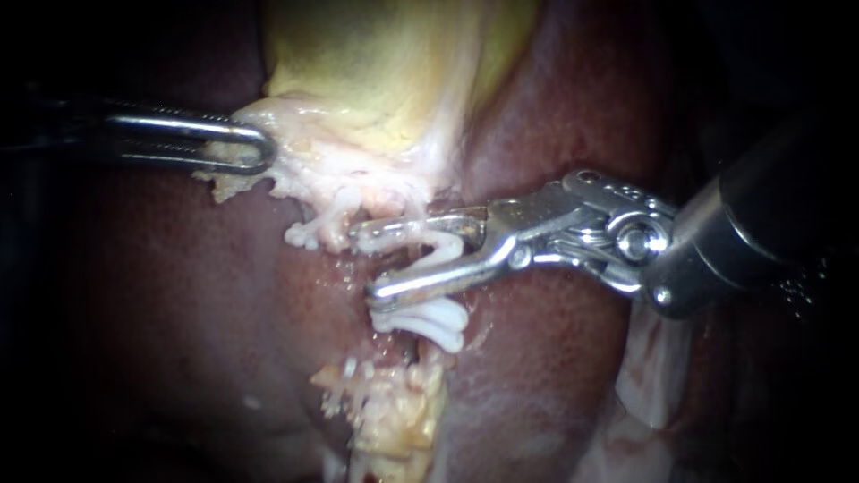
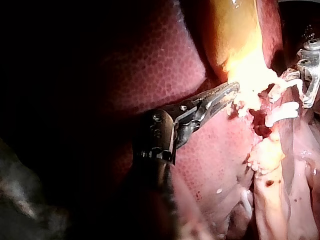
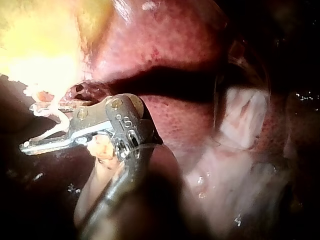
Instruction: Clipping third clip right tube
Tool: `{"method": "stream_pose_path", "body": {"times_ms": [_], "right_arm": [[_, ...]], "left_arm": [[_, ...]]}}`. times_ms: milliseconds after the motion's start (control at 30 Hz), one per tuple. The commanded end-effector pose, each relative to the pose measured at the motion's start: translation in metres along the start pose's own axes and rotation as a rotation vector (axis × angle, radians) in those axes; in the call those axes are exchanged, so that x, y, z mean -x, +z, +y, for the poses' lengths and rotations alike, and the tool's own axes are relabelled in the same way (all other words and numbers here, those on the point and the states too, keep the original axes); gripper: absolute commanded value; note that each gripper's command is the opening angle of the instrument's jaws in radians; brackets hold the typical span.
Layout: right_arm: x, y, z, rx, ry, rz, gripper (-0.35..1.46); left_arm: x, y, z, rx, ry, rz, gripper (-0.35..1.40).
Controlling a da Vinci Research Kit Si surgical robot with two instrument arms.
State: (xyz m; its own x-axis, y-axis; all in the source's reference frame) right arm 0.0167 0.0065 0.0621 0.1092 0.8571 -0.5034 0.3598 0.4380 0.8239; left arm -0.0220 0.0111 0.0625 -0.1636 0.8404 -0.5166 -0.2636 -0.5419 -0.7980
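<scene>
Our left instrument's end effector [image 1: 259, 148] is pressed together, pinching the pale lower edge of the gallbladder [image 1: 376, 72]. Over the liver [image 1: 537, 116], our right instrument's end effector [image 1: 365, 262] stands wide apart, carrying a white clip [image 1: 443, 249] between its two halves, just above the seated clips [image 1: 438, 324] on the tube [image 1: 414, 351].

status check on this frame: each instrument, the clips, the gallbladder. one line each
left instrument: jaws shut on the gallbladder's pale lower edge.
right instrument: jaws wide apart, carrying a clip between them.
loaded clip: open, not yet squeezed shut.
set clips: closed, just below the right instrument's lower jaw.
gallbladder: gripped at its edge by the left instrument.
</scene>
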Motion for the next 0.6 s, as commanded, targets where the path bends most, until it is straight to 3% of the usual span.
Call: {"method": "stream_pose_path", "body": {"times_ms": [33,400,500,533,600], "right_arm": [[-0.0001,0.0,0.0,0.0,0.0,0.0,0.41],[-0.0005,-0.0001,-0.0002,0.012,0.038,0.01,0.02],[-0.0005,-0.0002,-0.0002,0.015,0.061,0.012,-0.19],[-0.0005,-0.0002,-0.0002,0.015,0.085,0.013,-0.33],[-0.0004,-0.0003,-0.0003,0.02,0.12,0.017,-0.35]], "left_arm": [[0.0,0.0,0.0,0.0,0.0,0.0,-0.35],[0.0,0.0,-0.0001,0.0,0.0,0.0,-0.35],[0.0,0.0,-0.0001,0.0,0.0,0.0,-0.35],[0.0,0.0,-0.0001,0.0,0.0,0.0,-0.35],[0.0,0.0,-0.0001,0.0,0.0,0.0,-0.35]]}}
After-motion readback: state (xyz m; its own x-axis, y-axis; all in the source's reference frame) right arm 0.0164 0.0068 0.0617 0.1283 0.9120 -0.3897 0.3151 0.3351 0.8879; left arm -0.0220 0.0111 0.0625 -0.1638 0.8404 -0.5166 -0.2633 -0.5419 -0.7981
